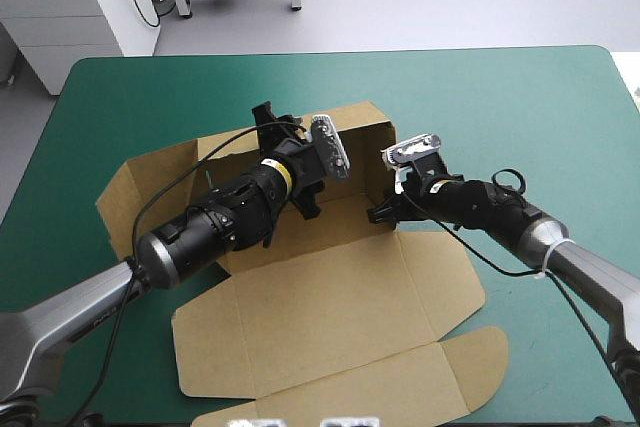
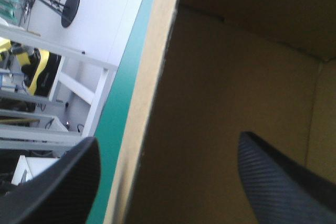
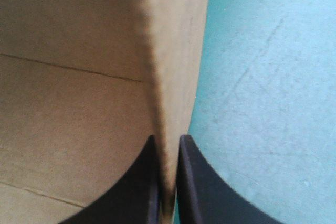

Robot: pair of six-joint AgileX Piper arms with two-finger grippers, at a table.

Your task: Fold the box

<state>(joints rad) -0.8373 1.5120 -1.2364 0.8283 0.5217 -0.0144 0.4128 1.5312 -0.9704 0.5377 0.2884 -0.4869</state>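
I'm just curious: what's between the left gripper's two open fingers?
In the left wrist view, the left gripper straddles a raised wall of the box, with a strip of teal-green cover beside it.

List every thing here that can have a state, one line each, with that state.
box: partly folded, far and right walls raised, lid lying flat.
left tool: open, astride the far wall's edge, one finger inside the box and one outside.
right tool: shut on the box's right wall.
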